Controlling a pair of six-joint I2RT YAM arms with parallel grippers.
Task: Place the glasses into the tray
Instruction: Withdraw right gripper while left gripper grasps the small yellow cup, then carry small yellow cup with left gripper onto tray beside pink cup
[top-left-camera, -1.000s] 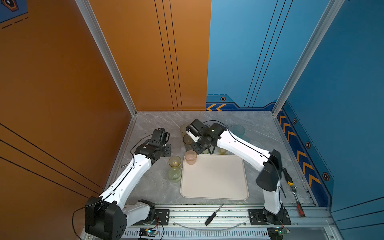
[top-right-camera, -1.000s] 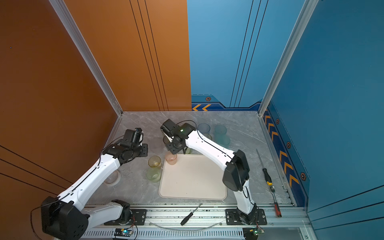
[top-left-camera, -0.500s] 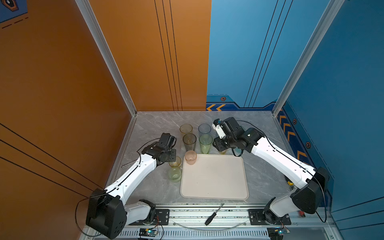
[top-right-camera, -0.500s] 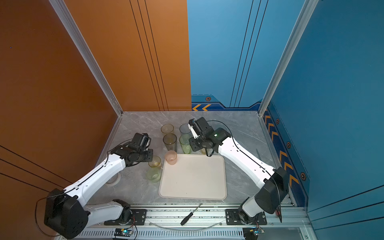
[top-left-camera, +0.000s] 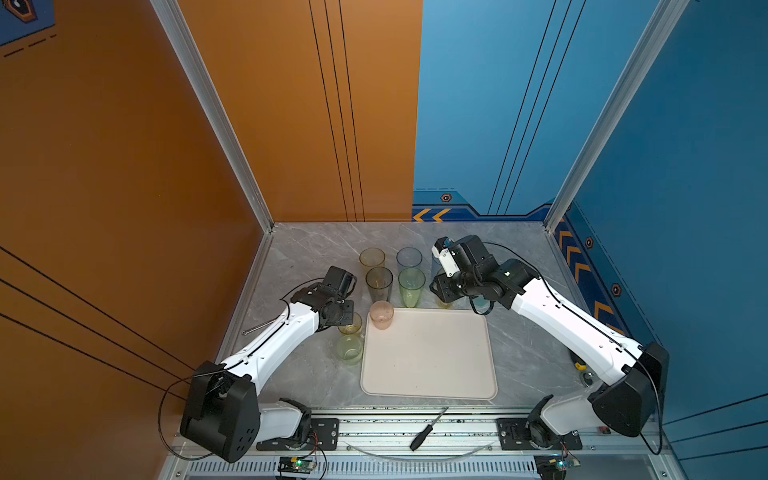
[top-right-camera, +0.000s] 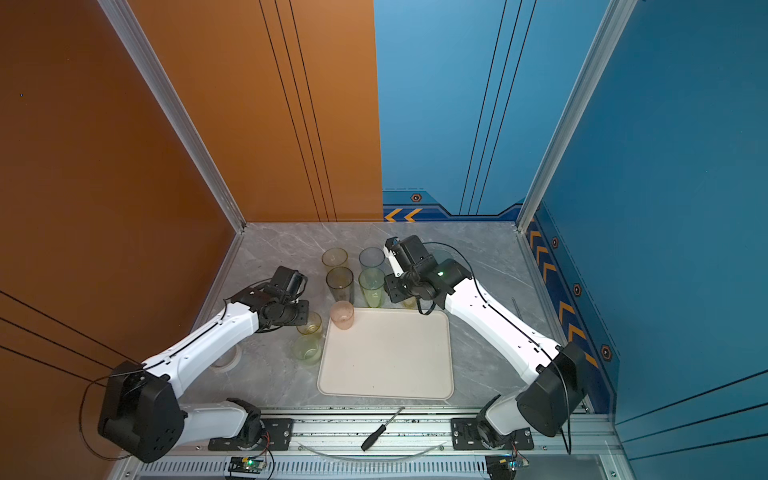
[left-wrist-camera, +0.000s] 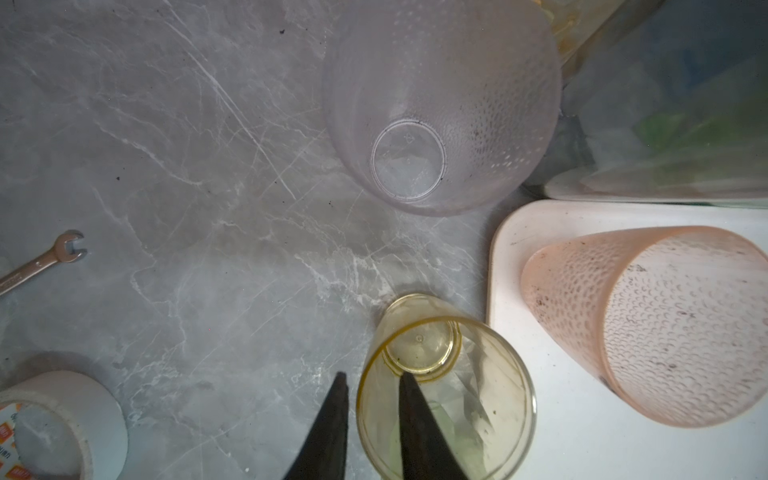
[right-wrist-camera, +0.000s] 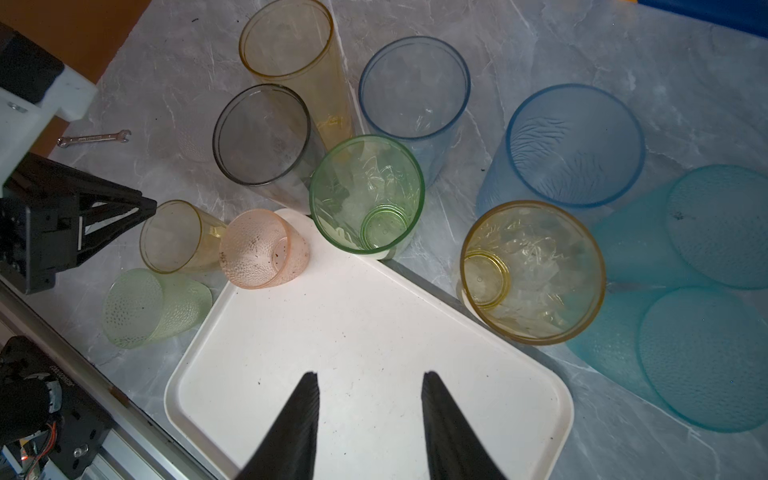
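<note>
The left gripper (left-wrist-camera: 372, 376) straddles the short yellow glass (left-wrist-camera: 478, 395) wall beside the tray (left-wrist-camera: 511, 232), jaws narrowly parted, while the right gripper (right-wrist-camera: 370, 376) hangs part-open and empty near its far edge.

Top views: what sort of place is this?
Likely a robot test booth: a left arm and a right arm mounted on an aluminium rail, an orange wall and a blue wall, a screwdriver on the rail.
</note>
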